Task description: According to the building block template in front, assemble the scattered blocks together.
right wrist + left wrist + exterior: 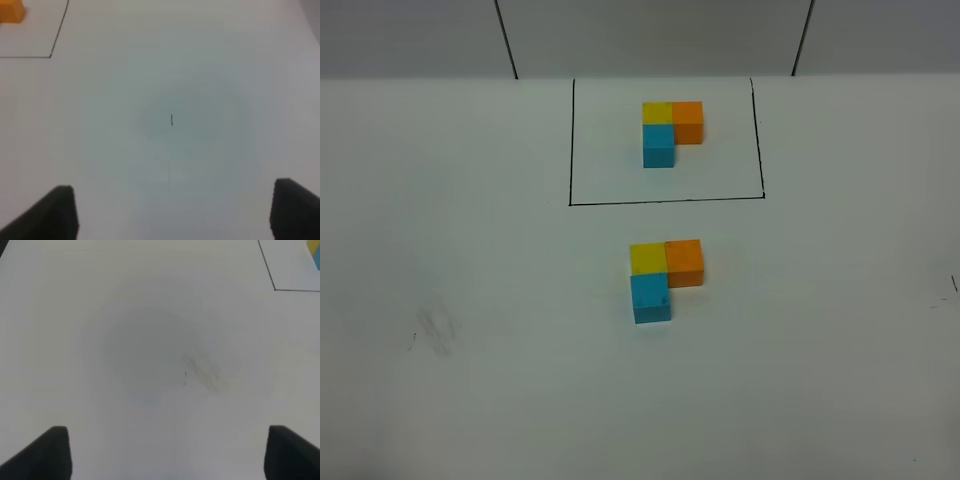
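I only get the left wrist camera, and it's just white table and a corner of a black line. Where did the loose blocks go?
Observer: The high camera shows the loose blocks bunched together, just outside the near side of the drawn frame.
Operator: Do they look like the template?
Observer: Yes. The yellow cube has the orange cube on its right and the sky-blue cube in front, the same L as the template.
Operator: Is the other tool holding something?
Observer: No, the right tool is open over bare table.
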